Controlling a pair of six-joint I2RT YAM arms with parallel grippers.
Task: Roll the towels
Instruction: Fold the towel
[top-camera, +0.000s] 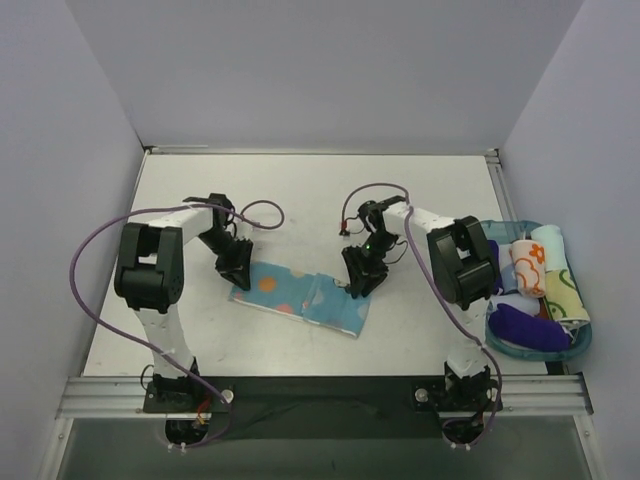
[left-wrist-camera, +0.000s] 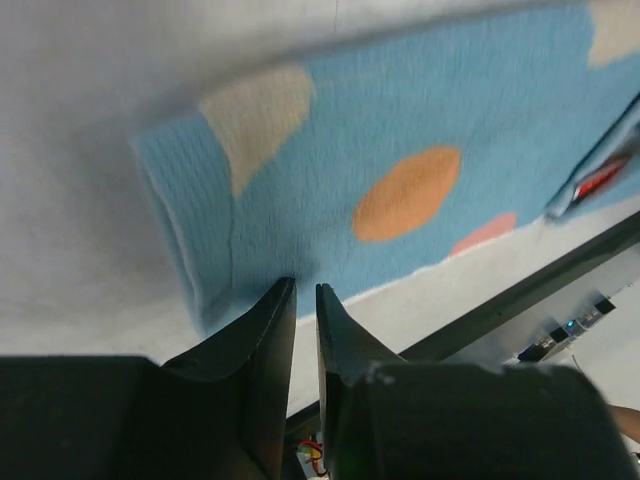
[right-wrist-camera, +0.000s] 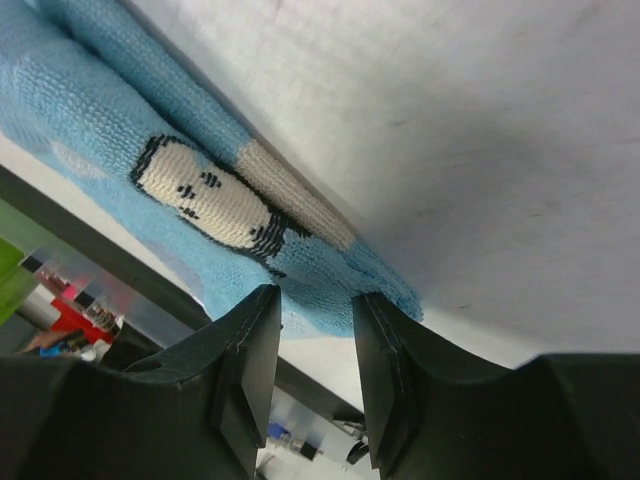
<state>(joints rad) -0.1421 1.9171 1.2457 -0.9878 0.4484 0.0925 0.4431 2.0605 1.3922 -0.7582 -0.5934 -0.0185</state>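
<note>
A light blue towel (top-camera: 290, 292) with orange and yellow dots lies flat on the table, its right part folded over. My left gripper (top-camera: 237, 268) is at the towel's far left corner. In the left wrist view the gripper (left-wrist-camera: 303, 288) is almost shut, with a thin gap showing bare table, and its tips rest on the towel (left-wrist-camera: 400, 190) at its edge. My right gripper (top-camera: 358, 280) is at the towel's right part. In the right wrist view it (right-wrist-camera: 315, 295) is open, with a corner of the towel (right-wrist-camera: 200, 190) between its fingers. A white towel with orange prints (top-camera: 530, 268) lies rolled in the basket.
A blue basket (top-camera: 585, 345) stands at the right table edge beside the right arm, holding several rolled cloths, among them a purple one (top-camera: 527, 328). Purple cables loop from both arms. Walls close the table on three sides.
</note>
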